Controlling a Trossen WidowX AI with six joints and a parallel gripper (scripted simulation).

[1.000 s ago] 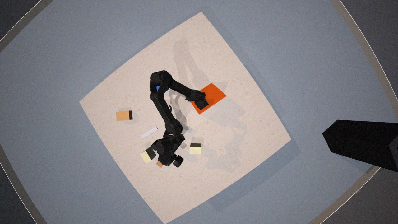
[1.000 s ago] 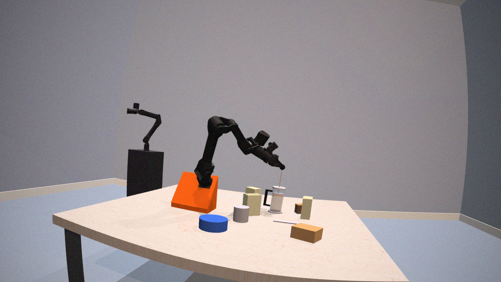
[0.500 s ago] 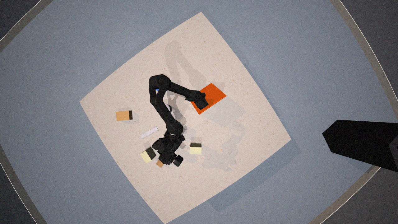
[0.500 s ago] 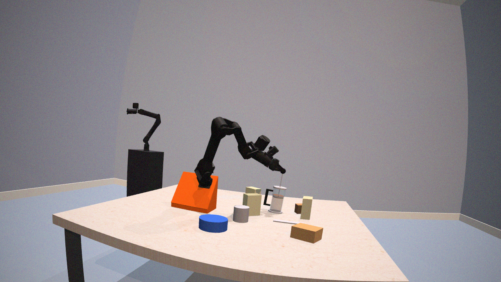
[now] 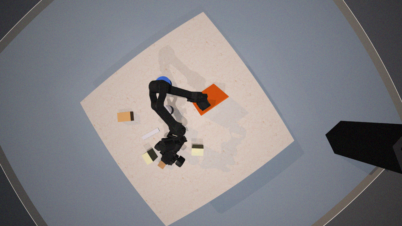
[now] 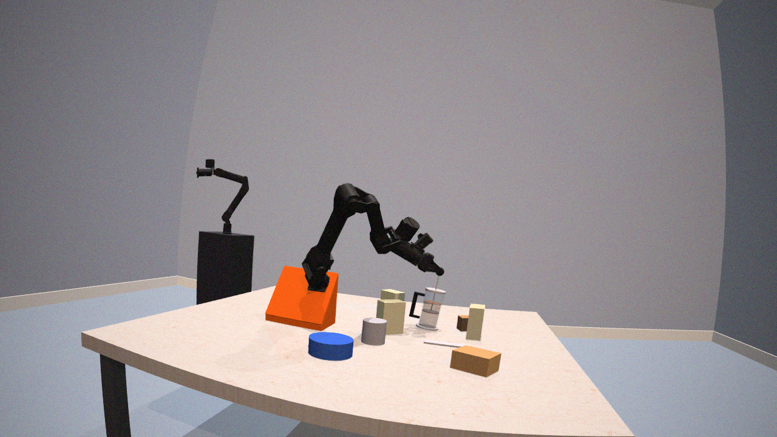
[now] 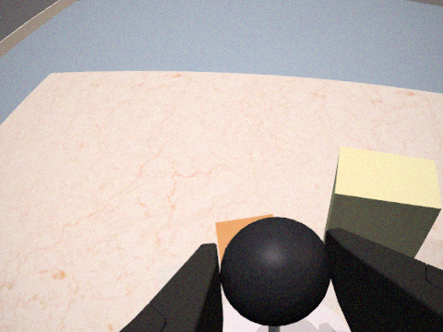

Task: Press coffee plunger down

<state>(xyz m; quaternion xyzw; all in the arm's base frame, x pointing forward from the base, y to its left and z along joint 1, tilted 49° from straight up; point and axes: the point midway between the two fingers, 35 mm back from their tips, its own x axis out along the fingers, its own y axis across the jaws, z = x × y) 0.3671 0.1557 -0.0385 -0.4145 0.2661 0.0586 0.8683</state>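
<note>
From the top view, my gripper [image 5: 167, 160] [image 6: 437, 270] [image 7: 272, 251] reaches to about seven o'clock of the orange mount [image 5: 215, 93] [image 6: 298, 296], hiding the press. In the exterior view, the press [image 6: 430, 309] stands on the table, seemingly leaning towards one o'clock, its rod part-exposed, so I'd straighten my push; in the wrist view, I pinch the black knob [image 6: 440, 271] [image 7: 276, 271] from both sides, presumably to guide it down.
</note>
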